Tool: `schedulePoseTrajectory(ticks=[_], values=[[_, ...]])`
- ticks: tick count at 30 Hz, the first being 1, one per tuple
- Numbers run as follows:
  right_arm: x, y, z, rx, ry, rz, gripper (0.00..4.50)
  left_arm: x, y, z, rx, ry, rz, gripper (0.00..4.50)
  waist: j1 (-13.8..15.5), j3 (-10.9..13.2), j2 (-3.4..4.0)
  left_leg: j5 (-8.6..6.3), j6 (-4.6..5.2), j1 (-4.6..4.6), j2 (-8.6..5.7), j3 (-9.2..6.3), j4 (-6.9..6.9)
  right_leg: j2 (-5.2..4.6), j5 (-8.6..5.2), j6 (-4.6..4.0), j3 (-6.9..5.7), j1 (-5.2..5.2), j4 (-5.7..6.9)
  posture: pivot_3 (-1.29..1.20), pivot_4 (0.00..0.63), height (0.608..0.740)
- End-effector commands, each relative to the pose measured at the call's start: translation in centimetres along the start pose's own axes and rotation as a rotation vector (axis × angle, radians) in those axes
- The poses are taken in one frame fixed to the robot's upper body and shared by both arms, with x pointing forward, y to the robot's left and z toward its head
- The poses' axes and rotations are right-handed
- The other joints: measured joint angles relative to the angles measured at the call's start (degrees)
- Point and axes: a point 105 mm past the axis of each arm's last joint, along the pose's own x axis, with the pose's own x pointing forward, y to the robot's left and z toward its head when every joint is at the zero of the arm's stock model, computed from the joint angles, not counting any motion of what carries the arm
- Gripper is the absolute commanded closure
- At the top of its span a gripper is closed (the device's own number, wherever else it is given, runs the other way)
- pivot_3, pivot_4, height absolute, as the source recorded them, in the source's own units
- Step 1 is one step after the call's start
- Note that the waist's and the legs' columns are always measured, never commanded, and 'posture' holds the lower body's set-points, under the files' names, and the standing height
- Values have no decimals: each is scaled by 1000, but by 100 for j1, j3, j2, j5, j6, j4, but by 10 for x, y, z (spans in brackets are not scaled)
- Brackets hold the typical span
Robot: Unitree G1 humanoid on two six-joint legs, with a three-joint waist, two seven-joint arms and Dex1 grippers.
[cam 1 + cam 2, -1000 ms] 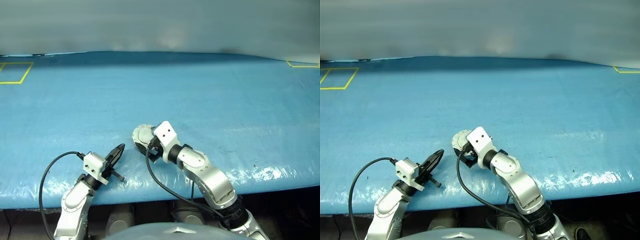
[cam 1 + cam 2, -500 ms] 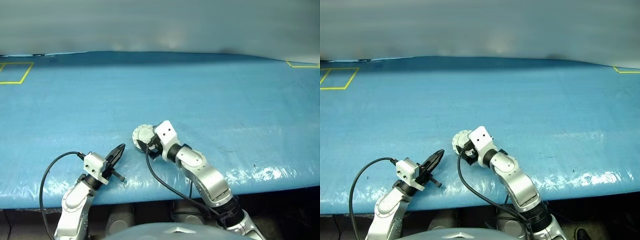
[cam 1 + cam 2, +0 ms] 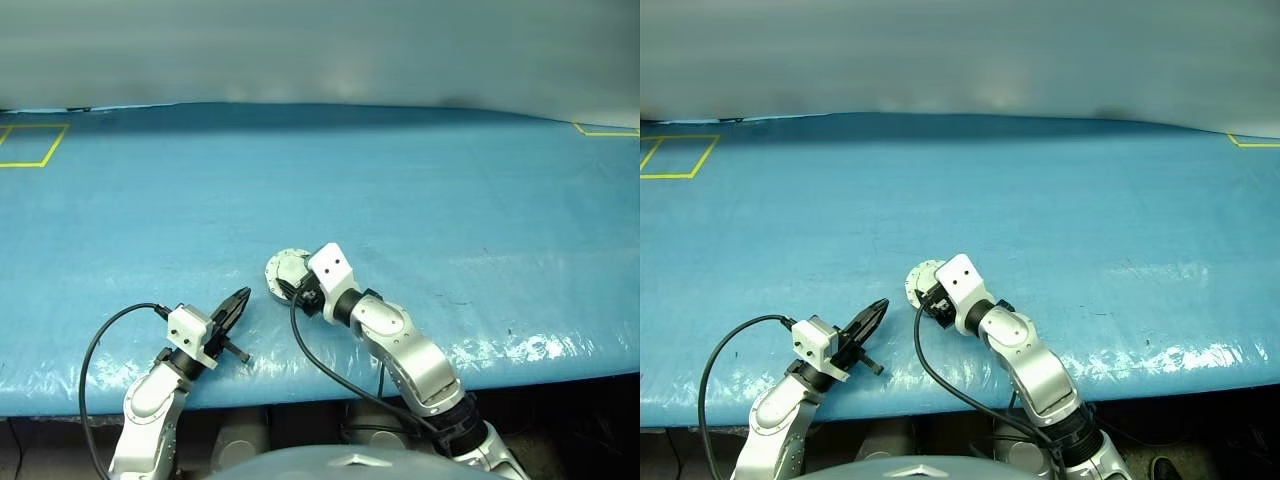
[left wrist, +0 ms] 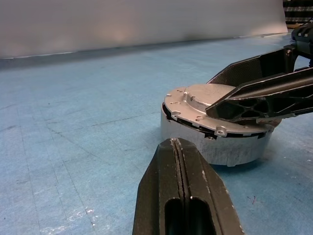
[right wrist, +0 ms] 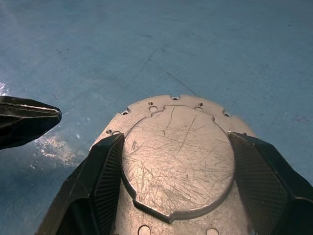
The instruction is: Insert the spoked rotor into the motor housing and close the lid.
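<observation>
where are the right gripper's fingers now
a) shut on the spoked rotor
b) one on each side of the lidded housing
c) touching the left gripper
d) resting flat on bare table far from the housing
b: in the right wrist view the right gripper has a black finger on each side of the housing, whose lid is down on top.

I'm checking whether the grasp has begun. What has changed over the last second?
The right gripper has drawn its jaws in around the lid on the motor housing; contact isn't clear. The left gripper stays shut beside it, and the housing hasn't moved.
</observation>
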Motion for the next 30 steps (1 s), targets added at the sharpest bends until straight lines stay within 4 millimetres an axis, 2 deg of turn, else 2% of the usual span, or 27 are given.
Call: schedulePoseTrajectory(ticks=[1, 30], values=[[0, 0, 5, -9, -15, -22, 1464, 1, 0, 0, 1, -9, 3, 4500, 0, 0, 0, 0, 0, 0, 0, 0, 0, 0, 0, -1, 0, 0, 0, 0, 150, 740], [9, 4, -6, -40, 136, -61, 1464, 0, -1, -2, -4, -1, 2, 4500, -15, -25, -5, 0, 0, 20, 1, 2, 2, 1, -2, -14, 3, 14, 2, 0, 150, 740]])
